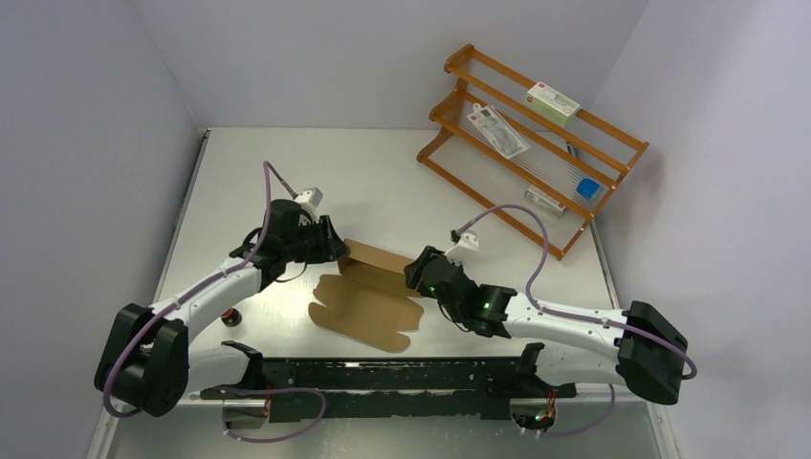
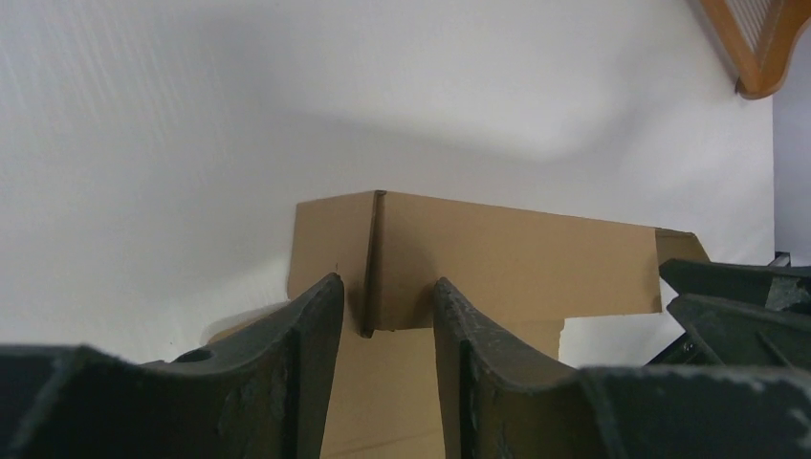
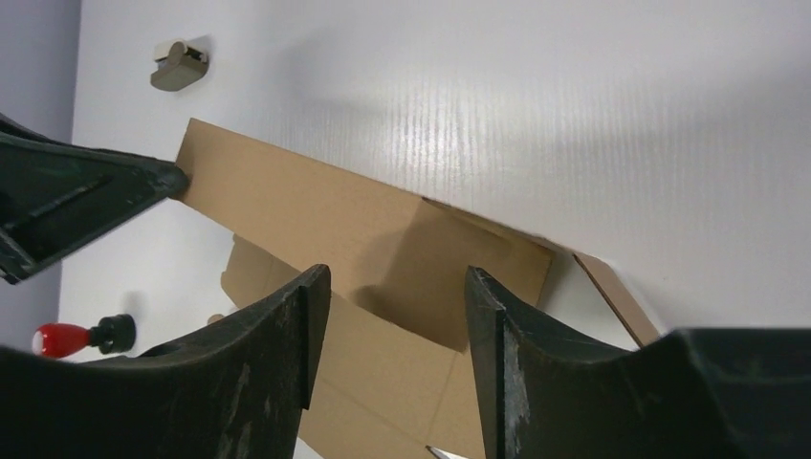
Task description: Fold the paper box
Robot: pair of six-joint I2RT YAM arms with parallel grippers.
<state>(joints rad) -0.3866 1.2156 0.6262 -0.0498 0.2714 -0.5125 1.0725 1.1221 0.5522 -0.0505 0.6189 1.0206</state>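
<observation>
Squaring the brown cardboard paper box (image 1: 368, 306) at the desk (image 1: 383, 182) centre likely needs the left end effector (image 2: 384, 284) at nine o'clock and right end effector (image 3: 397, 273) at three, both half-open astride its raised far wall, pinching evenly.

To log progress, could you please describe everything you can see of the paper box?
The paper box is plain brown cardboard, lying mostly flat on the table, scalloped flaps toward the arms. Its far panel stands folded upright, with side flaps bent at each end. The left gripper and right gripper straddle those end corners, jaws apart.
</observation>
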